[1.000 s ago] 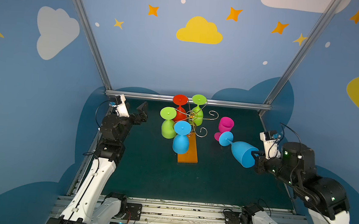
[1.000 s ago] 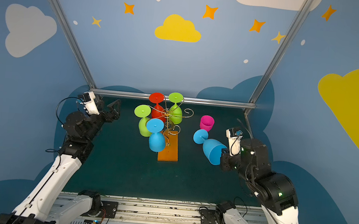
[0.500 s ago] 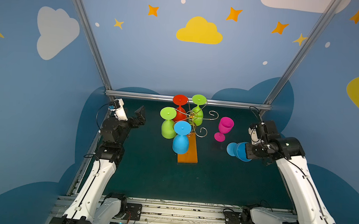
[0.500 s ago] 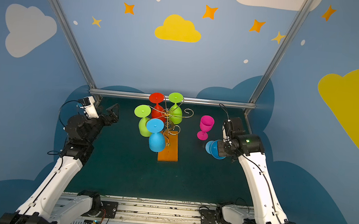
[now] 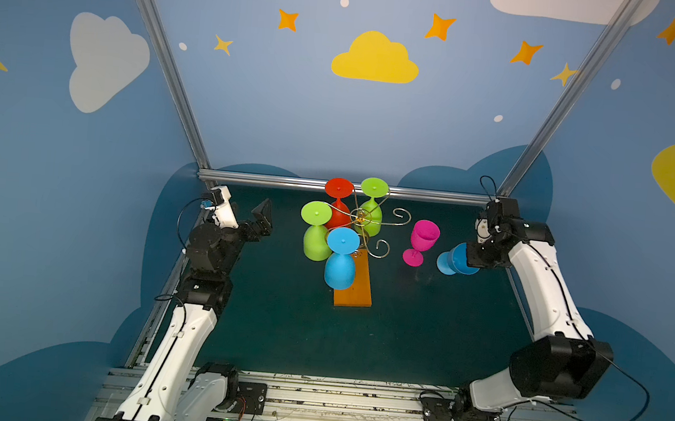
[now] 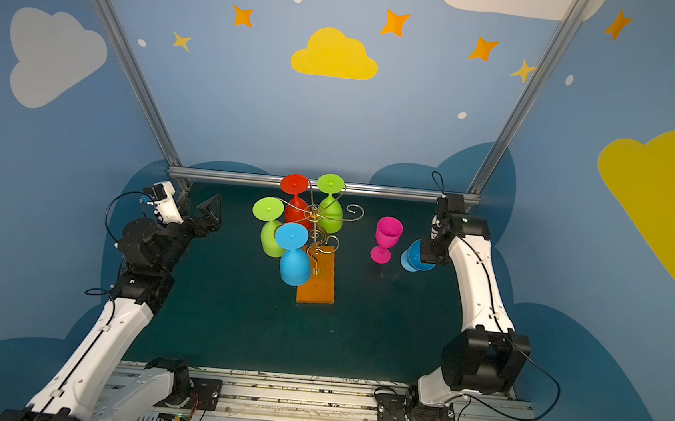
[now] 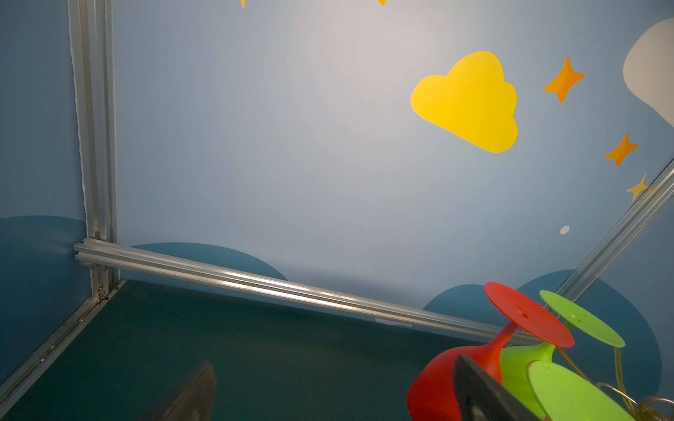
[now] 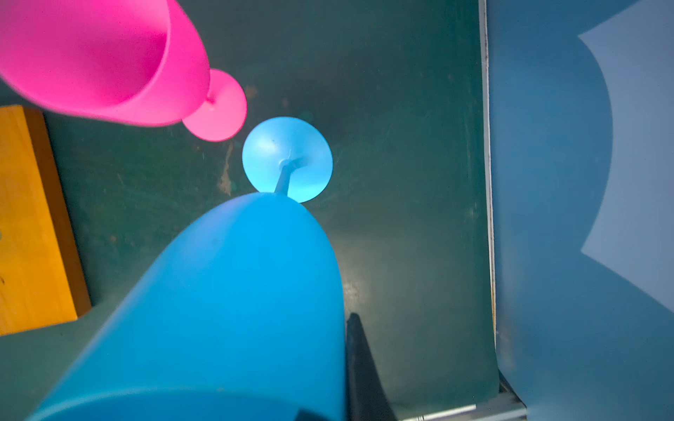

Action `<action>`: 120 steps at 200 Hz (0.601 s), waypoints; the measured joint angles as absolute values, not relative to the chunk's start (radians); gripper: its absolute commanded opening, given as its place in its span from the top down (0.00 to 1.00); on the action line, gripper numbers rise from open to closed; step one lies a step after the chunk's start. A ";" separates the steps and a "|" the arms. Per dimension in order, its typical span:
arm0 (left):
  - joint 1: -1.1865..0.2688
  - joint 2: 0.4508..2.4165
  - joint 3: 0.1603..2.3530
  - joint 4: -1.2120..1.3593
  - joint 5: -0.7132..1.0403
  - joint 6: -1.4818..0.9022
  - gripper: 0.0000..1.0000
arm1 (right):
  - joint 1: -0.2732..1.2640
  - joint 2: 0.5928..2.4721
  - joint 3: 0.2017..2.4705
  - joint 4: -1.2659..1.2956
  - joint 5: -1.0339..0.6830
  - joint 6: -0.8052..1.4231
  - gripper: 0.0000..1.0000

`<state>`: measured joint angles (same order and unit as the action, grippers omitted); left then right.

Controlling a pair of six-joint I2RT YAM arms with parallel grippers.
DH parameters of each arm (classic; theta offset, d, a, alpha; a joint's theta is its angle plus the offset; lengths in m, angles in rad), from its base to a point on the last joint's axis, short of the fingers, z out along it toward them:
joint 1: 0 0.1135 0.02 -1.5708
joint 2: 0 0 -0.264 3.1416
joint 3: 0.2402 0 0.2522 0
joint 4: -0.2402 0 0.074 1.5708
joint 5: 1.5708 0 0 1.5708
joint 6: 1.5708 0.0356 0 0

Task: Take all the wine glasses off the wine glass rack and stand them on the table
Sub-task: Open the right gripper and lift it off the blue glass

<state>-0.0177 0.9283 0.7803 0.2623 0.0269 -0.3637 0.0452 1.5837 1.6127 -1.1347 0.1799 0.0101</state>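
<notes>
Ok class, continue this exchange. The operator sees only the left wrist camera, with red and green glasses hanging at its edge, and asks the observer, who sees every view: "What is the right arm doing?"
Observer: The right gripper is shut on a blue glass, well clear of the rack.
Operator: Is anything else off the rack?
Observer: A pink glass stands upright on the table, beside the blue one.
Operator: Is anything hanging that I miss?
Observer: A second blue glass hangs upside down on the rack's near side.
</notes>
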 measured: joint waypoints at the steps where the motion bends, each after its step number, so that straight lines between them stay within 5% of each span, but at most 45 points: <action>1: -0.018 0.928 0.780 0.262 0.027 -0.363 0.00 | 0.045 1.589 1.616 -1.134 0.179 0.010 1.00; 120: -0.018 0.928 0.776 0.262 0.027 -0.361 0.00 | 0.021 2.098 2.141 -1.364 0.167 0.052 1.00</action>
<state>-0.0177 0.9283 0.7761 0.2619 0.0265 -0.3611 0.0212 2.0979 2.1410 -1.3643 0.1669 0.0521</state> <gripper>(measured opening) 0.996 0.048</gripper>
